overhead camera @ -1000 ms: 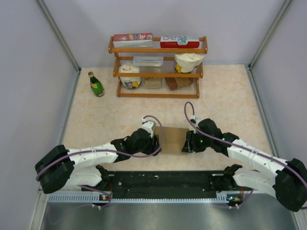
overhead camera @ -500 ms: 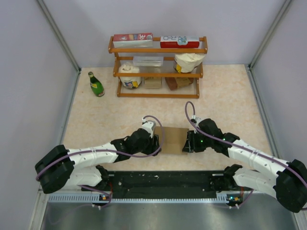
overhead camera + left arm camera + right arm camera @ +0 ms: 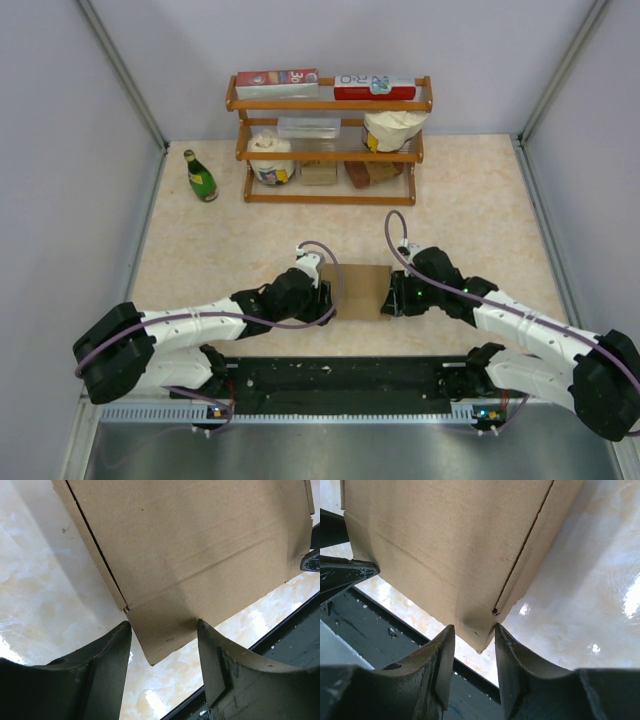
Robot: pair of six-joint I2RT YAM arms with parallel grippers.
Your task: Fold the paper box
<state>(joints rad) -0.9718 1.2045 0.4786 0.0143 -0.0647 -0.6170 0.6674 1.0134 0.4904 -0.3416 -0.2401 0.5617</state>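
The paper box [image 3: 356,291] is plain brown cardboard lying on the table between my two arms. My left gripper [image 3: 326,297] is at its left edge. In the left wrist view a cardboard flap [image 3: 165,630] pokes between the spread fingers [image 3: 107,660], touching both tips. My right gripper [image 3: 389,300] is at the box's right edge. In the right wrist view a folded corner of the box [image 3: 477,630] sits pinched between the close-set fingers [image 3: 512,665].
A wooden shelf [image 3: 330,143] at the back holds printed cartons, white tubs and small brown blocks. A green bottle [image 3: 200,176] stands to its left. A black rail [image 3: 340,375] runs along the near table edge, just under both grippers.
Almost nothing. The right gripper has shifted very slightly at the box's right edge; the box and left arm stay put.
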